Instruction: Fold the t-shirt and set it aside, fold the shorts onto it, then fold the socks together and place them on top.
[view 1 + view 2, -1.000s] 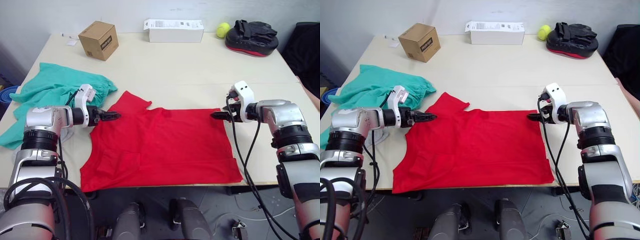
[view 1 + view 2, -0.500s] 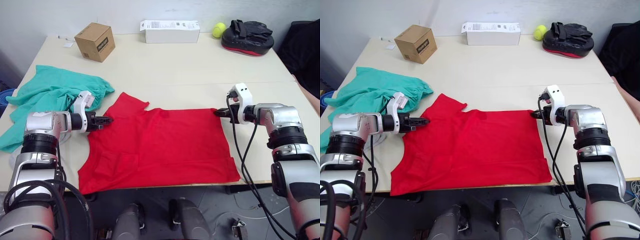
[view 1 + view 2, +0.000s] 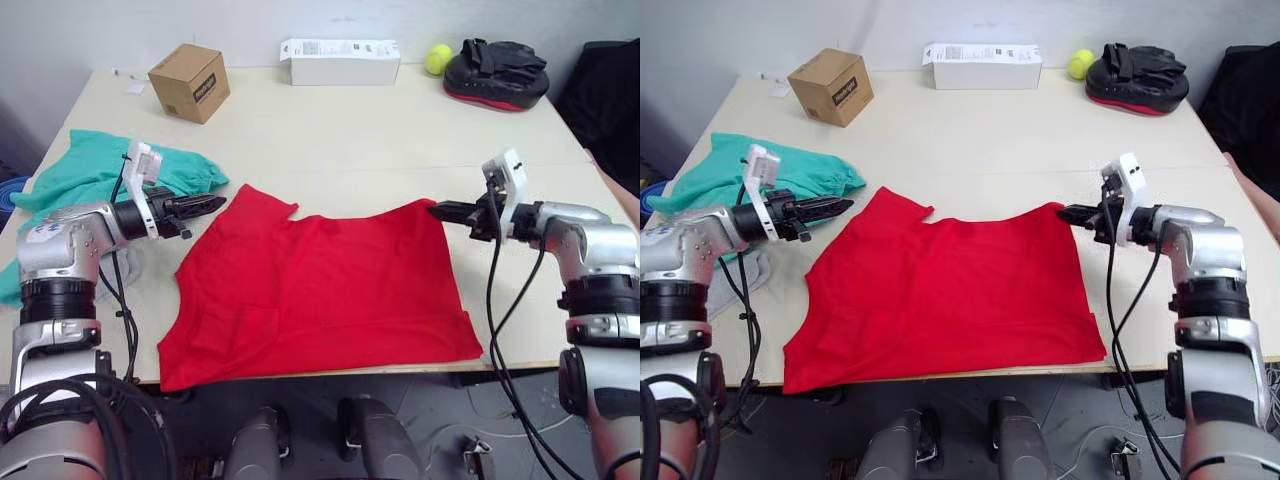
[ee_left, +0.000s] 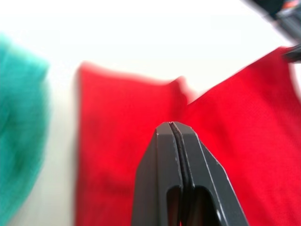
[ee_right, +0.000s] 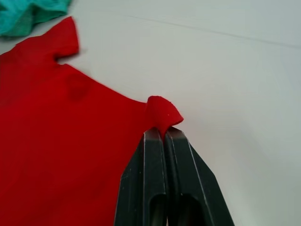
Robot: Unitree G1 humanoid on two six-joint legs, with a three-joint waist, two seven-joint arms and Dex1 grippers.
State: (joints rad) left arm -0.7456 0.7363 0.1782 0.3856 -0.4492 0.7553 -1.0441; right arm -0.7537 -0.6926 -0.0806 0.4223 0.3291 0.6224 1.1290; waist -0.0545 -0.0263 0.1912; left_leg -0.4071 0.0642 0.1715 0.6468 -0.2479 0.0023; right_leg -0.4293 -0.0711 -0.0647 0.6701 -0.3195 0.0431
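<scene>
1. Right gripper (image 3: 1072, 213) has its two black fingers pressed together on the far right corner of the t-shirt (image 3: 945, 290); the right wrist view shows a small tuft of red cloth pinched at the fingertips.
2. Left gripper (image 3: 835, 205) hovers just off the shirt's far left sleeve with its fingers closed flat against each other. The left wrist view shows no cloth between them, so it appears to hold nothing.
3. The t-shirt lies spread nearly flat on the near half of the table (image 3: 980, 130), its near edge at the table's front edge and one sleeve pointing toward the far left. Its near side is already folded over.
4. The shorts (image 3: 735, 170) sit in a loose teal heap on the left side of the table, beyond the left gripper, apart from the shirt and unfolded.
5. I cannot pick out the socks with any confidence.
6. Judged from this, the task is near its start: the shirt's first fold is done and the next is being set up, and the shorts and socks steps all remain.
7. At the far edge stand a cardboard box (image 3: 832, 86), a white carton (image 3: 983, 66), a tennis ball (image 3: 1079, 65) and a black and red pad (image 3: 1138, 80), well clear of the work.
</scene>
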